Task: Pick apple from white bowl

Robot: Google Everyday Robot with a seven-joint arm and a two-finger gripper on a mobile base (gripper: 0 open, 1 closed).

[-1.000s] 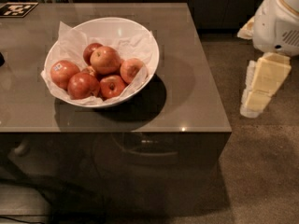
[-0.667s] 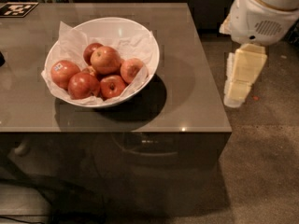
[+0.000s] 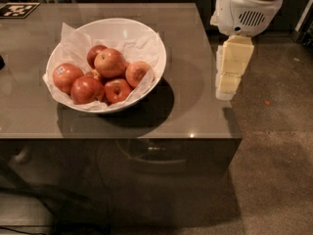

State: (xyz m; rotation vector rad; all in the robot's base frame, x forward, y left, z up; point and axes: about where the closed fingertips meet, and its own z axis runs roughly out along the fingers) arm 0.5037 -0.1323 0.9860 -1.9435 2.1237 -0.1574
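Note:
The white bowl (image 3: 146, 38), lined with crumpled white paper, stands on the left-middle of the grey table. It holds several apples. The paler yellow-orange apple (image 3: 137, 73) lies at the right side of the pile, against the paper. Darker red apples lie to its left, one with a small white sticker (image 3: 66, 76). My cream-coloured gripper (image 3: 226, 89) hangs down from the white wrist (image 3: 247, 9) over the table's right edge. It is to the right of the bowl, apart from it, and holds nothing that I can see.
The grey table (image 3: 195, 111) has its front edge near the bottom of the bowl's shadow and its right edge under the gripper. A black-and-white marker tag (image 3: 17, 9) lies at the far left corner. Brown floor lies to the right.
The arm and gripper have moved left, from over the floor to over the table's right edge, closer to the bowl. The bowl and apples have not moved.

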